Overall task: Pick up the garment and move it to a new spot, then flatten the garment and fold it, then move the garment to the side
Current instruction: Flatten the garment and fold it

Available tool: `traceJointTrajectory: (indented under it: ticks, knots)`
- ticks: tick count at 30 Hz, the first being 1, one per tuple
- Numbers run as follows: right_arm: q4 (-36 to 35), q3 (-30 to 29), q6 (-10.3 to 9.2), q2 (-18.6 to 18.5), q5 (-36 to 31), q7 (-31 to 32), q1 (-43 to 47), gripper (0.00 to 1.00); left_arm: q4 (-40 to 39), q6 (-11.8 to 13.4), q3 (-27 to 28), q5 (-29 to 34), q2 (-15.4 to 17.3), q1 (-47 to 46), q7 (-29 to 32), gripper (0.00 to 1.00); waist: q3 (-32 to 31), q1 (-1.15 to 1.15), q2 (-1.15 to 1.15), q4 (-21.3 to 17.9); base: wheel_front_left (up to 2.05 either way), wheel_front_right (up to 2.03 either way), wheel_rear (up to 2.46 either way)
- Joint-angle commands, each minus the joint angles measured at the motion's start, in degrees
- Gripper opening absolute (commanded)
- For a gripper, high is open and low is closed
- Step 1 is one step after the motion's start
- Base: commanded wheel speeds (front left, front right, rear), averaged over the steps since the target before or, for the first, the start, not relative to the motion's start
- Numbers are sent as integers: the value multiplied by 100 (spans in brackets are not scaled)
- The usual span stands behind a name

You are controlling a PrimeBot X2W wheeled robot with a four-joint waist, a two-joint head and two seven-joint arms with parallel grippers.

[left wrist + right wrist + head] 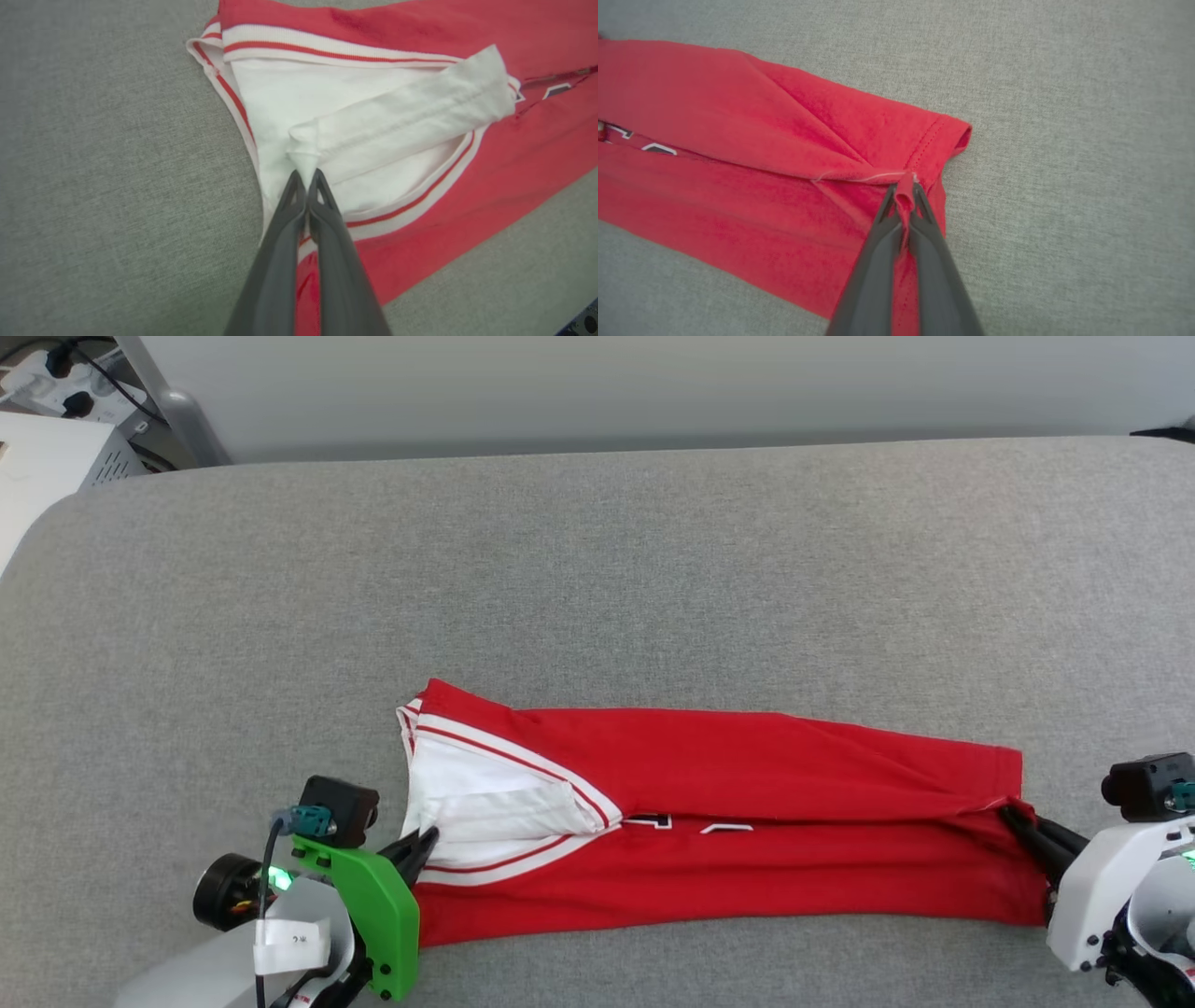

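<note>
A white box (cables above it) sits beside the grey surface.

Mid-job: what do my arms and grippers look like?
The left gripper and right gripper each have two long dark grey fingers. The left wrist carries a green bracket, a black camera with teal plug and grey cable, and a white label. The right wrist has a white shell and black camera.

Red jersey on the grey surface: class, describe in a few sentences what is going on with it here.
A two-armed robot is folding the jersey, which lies on the grey surface as a long, narrow band with its lettering mostly covered. The left gripper is shut on a pinch of the white sleeve at one end. The right gripper is shut on the red hem at the other.
</note>
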Motion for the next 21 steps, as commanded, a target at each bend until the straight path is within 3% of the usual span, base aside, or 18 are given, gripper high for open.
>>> traceJointTrajectory:
  ticks: [1,8,9,10,11,18,21]
  knots:
    - [16,-44,-3,105,46,48,98,0,86,-39,24,-64,-63,112,-56,0,73,1,0,-8,0,0,0]
    - [85,-96,-3,283,4,135,163,0,532,-142,71,-76,-281,132,-274,0,104,1,0,-2,0,0,0]
    - [63,-127,-3,290,9,128,167,14,583,-113,101,-59,-298,132,-358,8,60,1,0,-6,0,0,0]
    - [39,-152,-3,285,3,121,173,56,612,-71,121,-13,-303,127,-442,100,19,1,0,-9,0,0,0]
    - [-6,-182,-3,265,-18,112,188,100,630,1,178,37,-311,132,-562,100,-42,1,0,-11,0,0,0]
    - [-638,-634,-3,119,117,146,468,100,242,620,797,512,-301,412,-865,100,-336,1,0,12,0,0,0]
    - [-934,-995,-3,22,152,203,590,100,-137,942,1537,965,-312,672,-870,100,-385,1,0,35,0,0,0]
